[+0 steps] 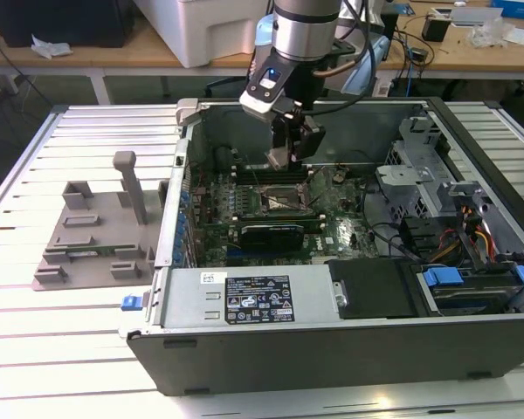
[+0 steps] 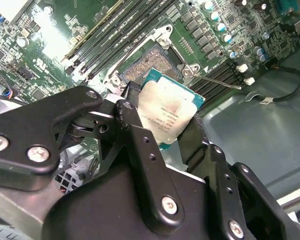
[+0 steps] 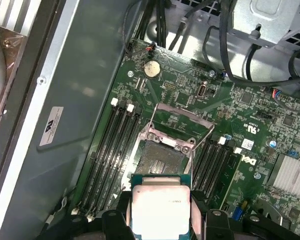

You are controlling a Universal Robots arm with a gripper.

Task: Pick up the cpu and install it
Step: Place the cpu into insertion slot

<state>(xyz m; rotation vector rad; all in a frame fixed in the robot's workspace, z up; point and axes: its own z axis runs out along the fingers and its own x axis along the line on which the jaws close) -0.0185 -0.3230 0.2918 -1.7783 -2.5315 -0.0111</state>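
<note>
The cpu, a flat square chip with a silver top plate and a green edge, is clamped between my black fingers. My gripper is shut on it and hangs inside the open computer case, a little above the motherboard. The socket lies just beyond the chip, with its metal frame swung open and the contact field bare. The chip is held above the socket and does not touch it.
Memory slots flank the socket on both sides. Drive cages and cables fill the case at the exterior view's right. A grey plastic tray sits on the slatted table outside the case, at the exterior view's left. The power supply lines the near wall.
</note>
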